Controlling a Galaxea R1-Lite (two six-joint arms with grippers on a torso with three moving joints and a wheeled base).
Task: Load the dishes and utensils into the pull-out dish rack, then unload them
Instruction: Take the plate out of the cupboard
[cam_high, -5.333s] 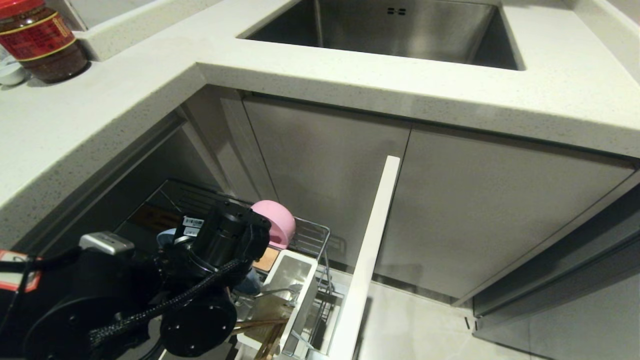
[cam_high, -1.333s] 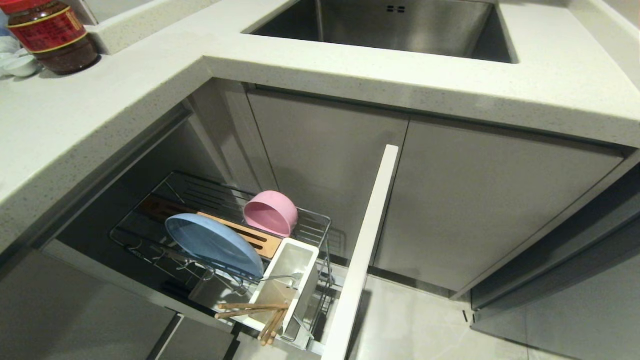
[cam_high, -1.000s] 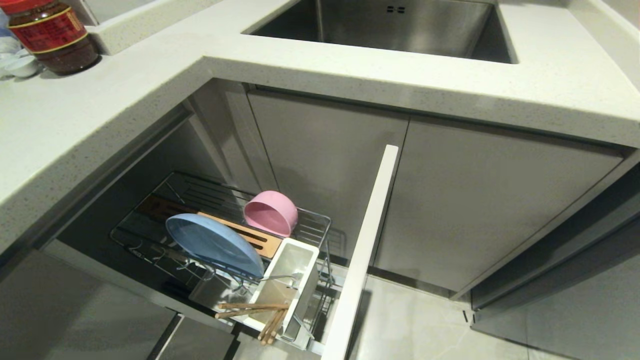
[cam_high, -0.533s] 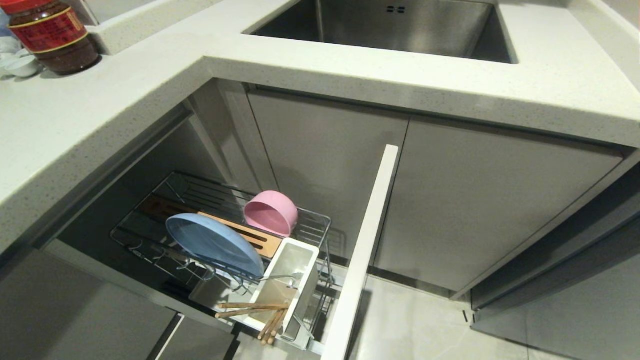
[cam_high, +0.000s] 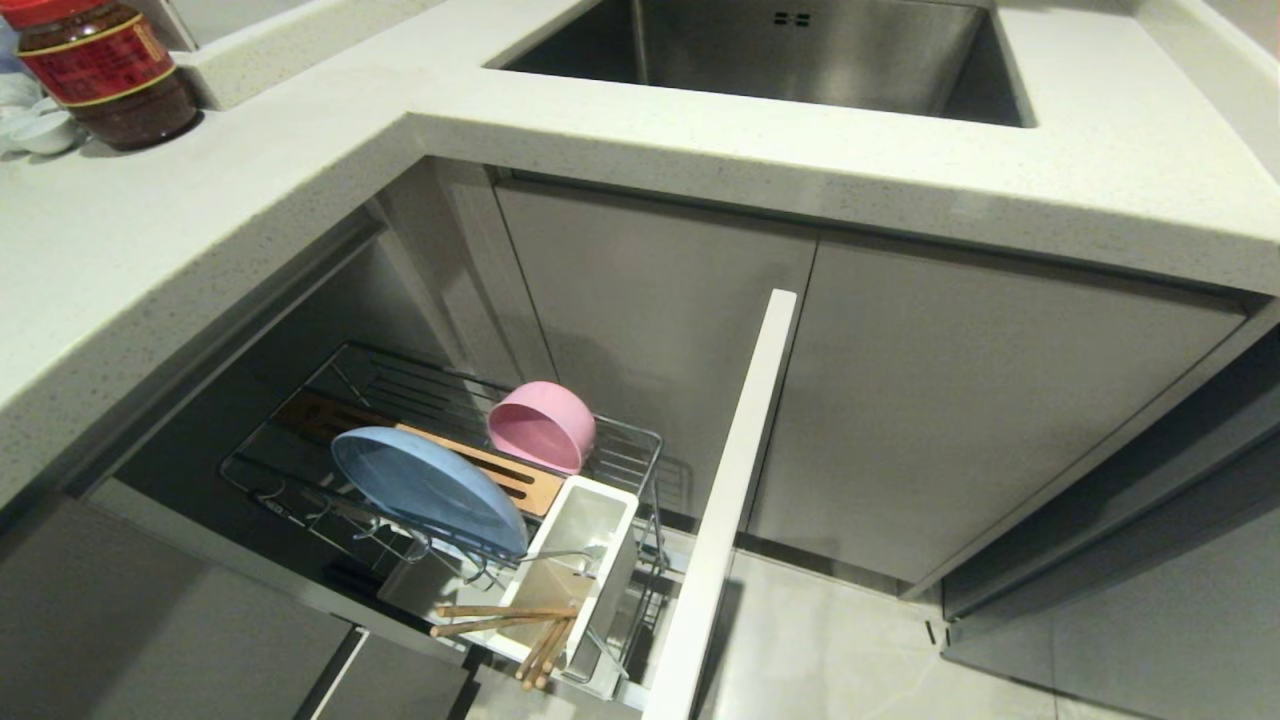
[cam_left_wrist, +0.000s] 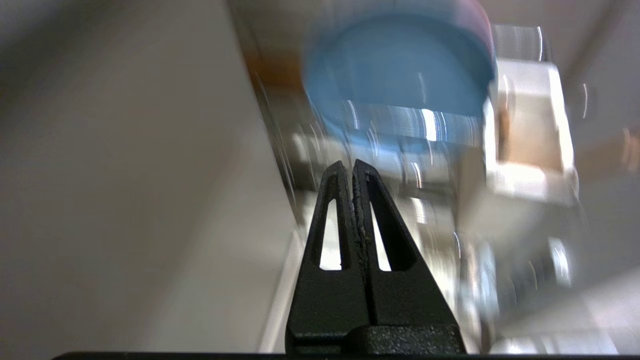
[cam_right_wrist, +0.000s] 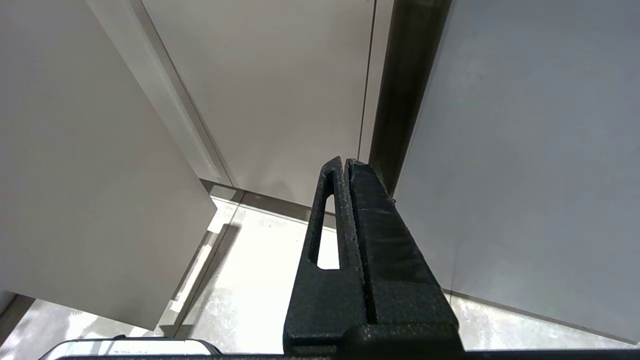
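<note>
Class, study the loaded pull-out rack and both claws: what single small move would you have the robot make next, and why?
Probably open the left claw and bring it toward the blue plate. The plate, pink bowl, chopsticks and fork all sit in the rack, so loading looks finished and unloading remains. The left claw is shut, empty and faces the plate; the right claw is shut, facing cabinet panels.

Steel sink (cam_high: 800, 50) sunk into a speckled pale countertop (cam_high: 200, 200), red-lidded jar of dark sauce (cam_high: 95, 70) beside small white dishes (cam_high: 35, 125) at far left, grey cabinet doors (cam_high: 960, 420) below, pale tiled floor (cam_high: 830, 650).
</note>
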